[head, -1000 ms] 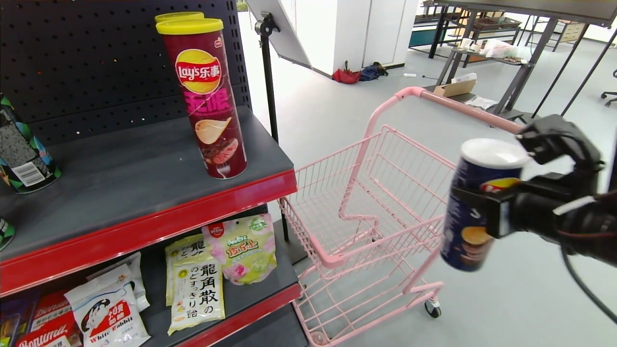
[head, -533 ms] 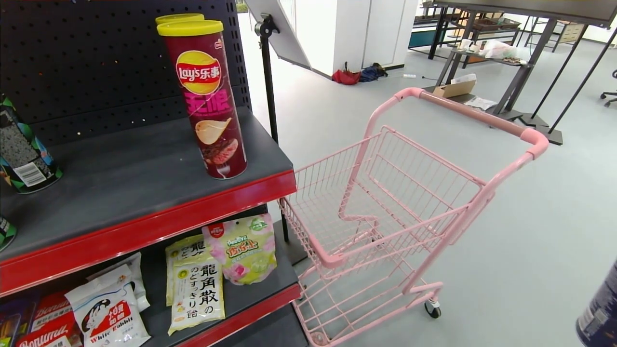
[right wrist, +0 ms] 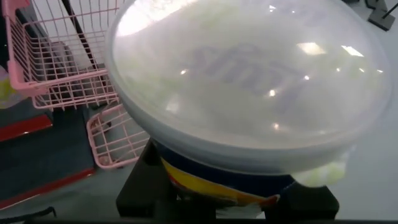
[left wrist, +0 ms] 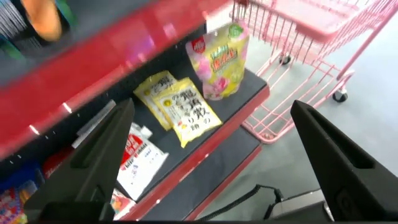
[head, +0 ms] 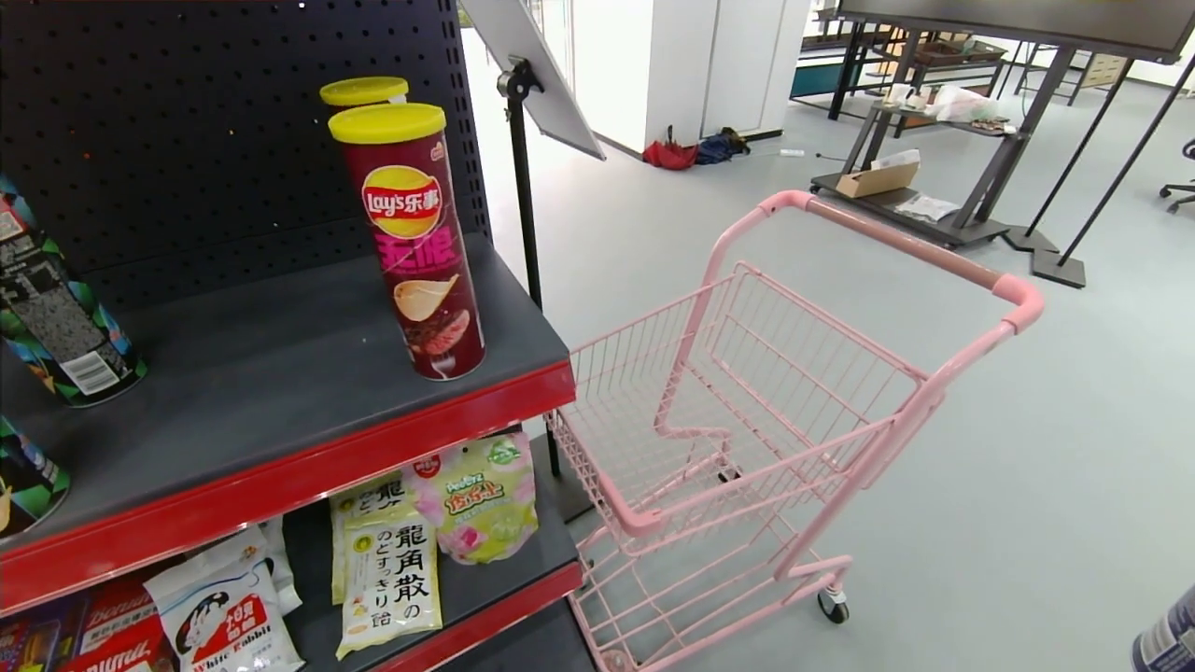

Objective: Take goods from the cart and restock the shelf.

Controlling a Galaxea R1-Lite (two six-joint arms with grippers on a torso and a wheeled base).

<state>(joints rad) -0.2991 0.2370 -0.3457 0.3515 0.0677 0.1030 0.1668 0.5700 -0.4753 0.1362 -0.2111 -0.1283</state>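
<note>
Left gripper point(left wrist: 212, 104): two broad, matte dark-grey fingers point(left wrist: 93, 168), flat-sided and wedge-shaped, narrowing to blunt tips, with no markings to be seen. A thin black cable point(left wrist: 249, 190) curves below them, next to the edge of a dark grey housing. Right gripper point(right wrist: 227, 202): black, blocky, hard-edged parts with a smooth finish; finer detail cannot be made out.

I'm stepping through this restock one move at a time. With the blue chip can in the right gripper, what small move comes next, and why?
Probably keep the right gripper still and turn left toward the bare spot on the upper shelf, left of the red chip can. It holds the blue chip can low, below shelf level, and the pink cart looks empty.
</note>
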